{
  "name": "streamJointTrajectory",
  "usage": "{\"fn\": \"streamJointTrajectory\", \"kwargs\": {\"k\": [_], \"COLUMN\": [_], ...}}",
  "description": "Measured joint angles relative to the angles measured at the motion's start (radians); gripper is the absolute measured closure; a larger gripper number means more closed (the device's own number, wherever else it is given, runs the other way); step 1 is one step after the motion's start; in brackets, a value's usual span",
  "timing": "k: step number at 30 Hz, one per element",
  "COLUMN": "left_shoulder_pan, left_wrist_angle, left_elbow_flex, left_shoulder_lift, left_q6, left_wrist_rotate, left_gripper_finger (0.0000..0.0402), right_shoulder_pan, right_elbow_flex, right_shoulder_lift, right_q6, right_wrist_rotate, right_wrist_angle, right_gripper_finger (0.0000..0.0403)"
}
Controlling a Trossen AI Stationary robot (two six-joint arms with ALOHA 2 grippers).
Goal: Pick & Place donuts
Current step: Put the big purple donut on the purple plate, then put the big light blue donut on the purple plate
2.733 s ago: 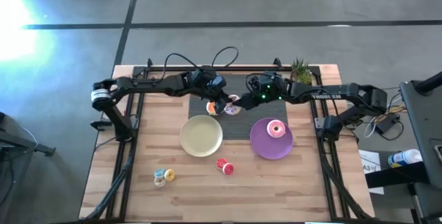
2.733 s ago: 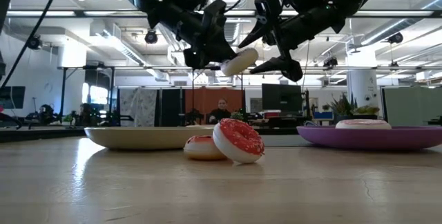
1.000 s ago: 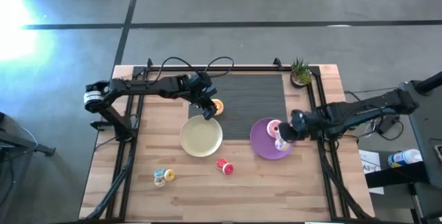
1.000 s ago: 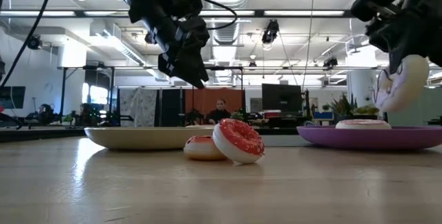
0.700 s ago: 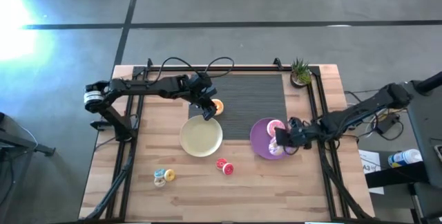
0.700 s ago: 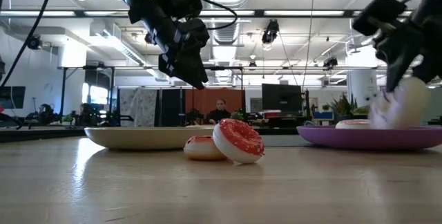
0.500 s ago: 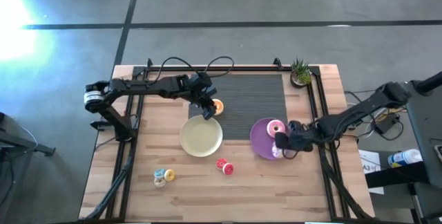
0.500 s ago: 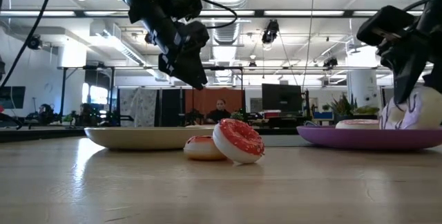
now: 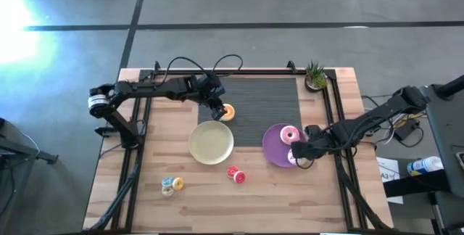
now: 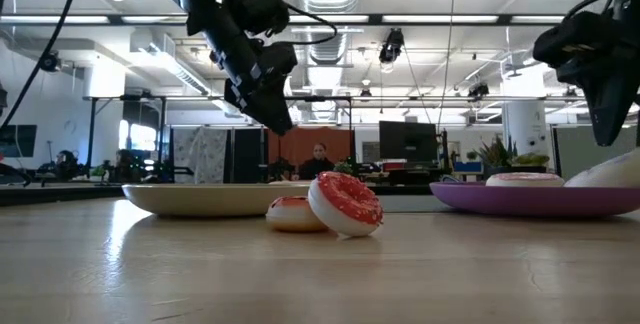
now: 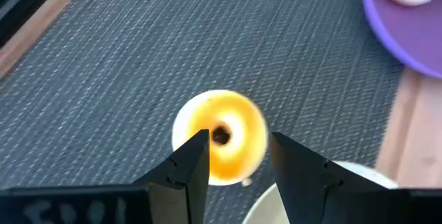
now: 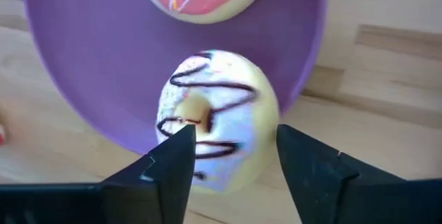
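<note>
On the purple plate (image 9: 279,148) I have two donuts: a pink donut (image 9: 290,134) near its middle and a white donut (image 12: 215,117) with dark squiggles, which lies right at the plate's rim on the side nearest my right gripper (image 9: 305,151). That gripper hangs just beside the white donut with its fingers spread, one on each side, and nothing is pinched. I think this is the let-go step, so I would lift straight up and not bump the donut, since it sits at the rim and could roll off. My left gripper (image 11: 233,156) is far from the purple plate, above the dark mat (image 9: 264,101), fingers spread over an orange donut (image 11: 219,135) and holding nothing. To grab it well I would come down with one finger on each side of the ring. Counting now: seven donuts in all, two on the purple plate, the orange one on the mat, a red pair (image 9: 235,173) on the wood, and a yellow and teal pair (image 9: 172,185) much farther off. Two plates, and the yellow plate (image 9: 211,142) has no donut.
</note>
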Motion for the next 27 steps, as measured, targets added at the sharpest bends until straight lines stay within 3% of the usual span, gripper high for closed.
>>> {"fn": "streamJointTrajectory", "kwargs": {"k": [11, 17, 27], "left_shoulder_pan": [0.100, 0.145, 0.140], "left_wrist_angle": [-0.023, 0.030, -0.024], "left_elbow_flex": [-0.011, 0.021, 0.083], "left_shoulder_lift": [0.010, 0.106, 0.287], "left_q6": [-0.002, -0.082, -0.073], "left_wrist_rotate": [0.005, 0.133, 0.153], "left_gripper_finger": [0.0276, 0.0276, 0.0276], "right_shoulder_pan": [0.002, 0.002, 0.002], "right_elbow_flex": [0.085, 0.104, 0.122], "right_shoulder_lift": [0.002, 0.002, 0.002], "right_q6": [-0.024, -0.021, -0.003], "right_wrist_rotate": [0.189, 0.208, 0.211], "right_wrist_angle": [-0.108, -0.123, -0.119], "right_gripper_finger": [0.0172, 0.0157, 0.0145]}}
